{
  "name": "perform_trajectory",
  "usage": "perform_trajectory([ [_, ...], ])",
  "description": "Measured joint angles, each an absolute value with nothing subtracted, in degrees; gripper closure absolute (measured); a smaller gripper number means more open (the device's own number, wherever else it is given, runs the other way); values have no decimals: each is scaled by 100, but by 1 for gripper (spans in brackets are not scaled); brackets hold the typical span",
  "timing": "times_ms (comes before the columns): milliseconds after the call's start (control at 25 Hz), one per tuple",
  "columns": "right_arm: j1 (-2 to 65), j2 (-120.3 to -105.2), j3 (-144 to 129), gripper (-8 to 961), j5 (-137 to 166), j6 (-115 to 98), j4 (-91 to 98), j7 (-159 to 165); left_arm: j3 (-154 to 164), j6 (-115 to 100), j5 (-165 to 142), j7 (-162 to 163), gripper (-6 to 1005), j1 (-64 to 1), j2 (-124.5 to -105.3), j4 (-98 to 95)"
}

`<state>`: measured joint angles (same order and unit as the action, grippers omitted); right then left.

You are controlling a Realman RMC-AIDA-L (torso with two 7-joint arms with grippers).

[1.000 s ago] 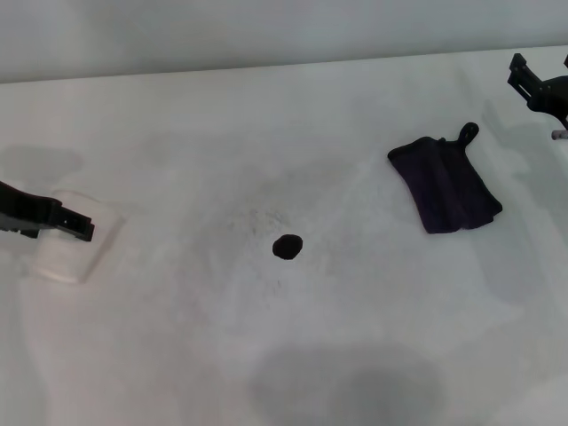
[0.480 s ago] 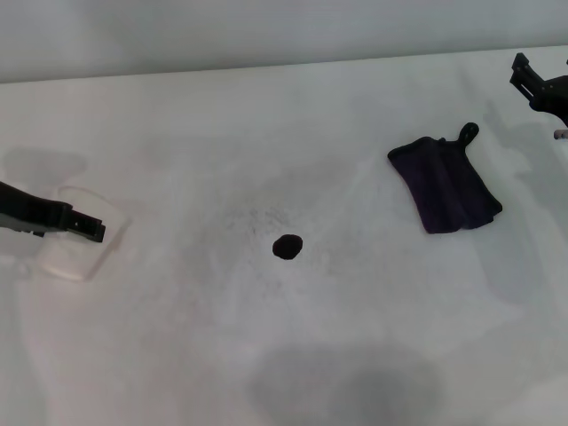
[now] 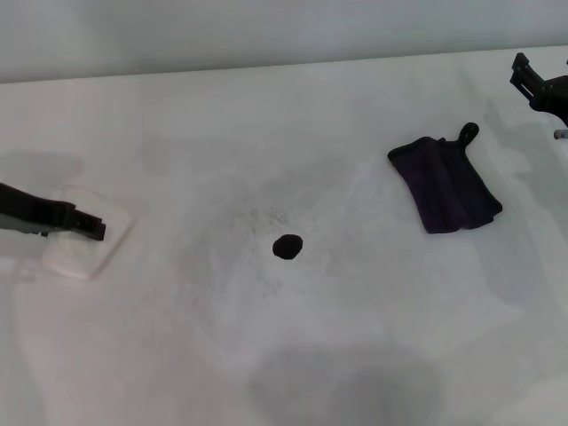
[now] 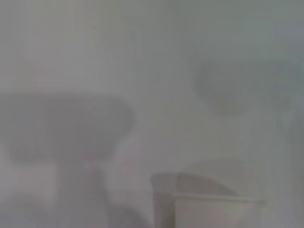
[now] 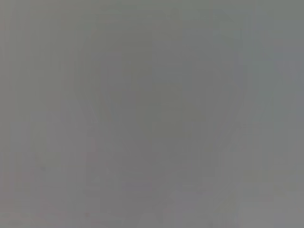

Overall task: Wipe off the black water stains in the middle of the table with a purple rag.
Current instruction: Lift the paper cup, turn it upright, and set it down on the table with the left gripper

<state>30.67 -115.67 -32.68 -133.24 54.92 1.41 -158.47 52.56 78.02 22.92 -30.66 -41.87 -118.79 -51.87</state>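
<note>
A: Quick rundown for you. The table (image 3: 293, 355) is white with faint grey smears. The black water stains (image 3: 287, 247) are one small round blot near the middle of it, nothing touching it.

B: And the rag?

A: You'll see the purple rag (image 3: 445, 184) lying flat on the table's right side, farther from the robot than the blot and well apart from it. It's folded, and its loop tab (image 3: 468, 133) sticks out at the far corner. No gripper is touching it.

B: Where's the right gripper?

A: The right gripper (image 3: 538, 86) sits at the far right edge of the head view, beyond the rag and apart from it. It's cut off by the frame, so you can't tell how its jaws stand. The right wrist view is a flat grey blur, no help.

B: Left side?

A: The left gripper (image 3: 84, 228) comes in from the left edge, low over a white cup (image 3: 85, 240) lying on the table's left side. Its dark tip overlaps the cup. Whether it grips the cup, and how wide the jaws are, you can't tell. The left wrist view is hazy; it only shows a pale cup rim (image 4: 216, 199) and soft shadows.
</note>
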Motion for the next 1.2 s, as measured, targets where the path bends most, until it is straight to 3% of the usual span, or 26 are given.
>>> perform_trajectory([
  [80,3067,-11566,-3268,81,-13324,5492,141,-15847,5256,7716,2457,-3081,298,-4148,-11879,-5224],
  [640,3040,-11557,-3235,80,-13325,5495,225,-15847,5620,6897,3180,-3484,329,-3876,-11892,-5463],
  [1200,3023,-11558,-3205,80,-13373,5511,320,-15812,6884,4519,7325,-7065,320,-2852,-11917,-4546],
])
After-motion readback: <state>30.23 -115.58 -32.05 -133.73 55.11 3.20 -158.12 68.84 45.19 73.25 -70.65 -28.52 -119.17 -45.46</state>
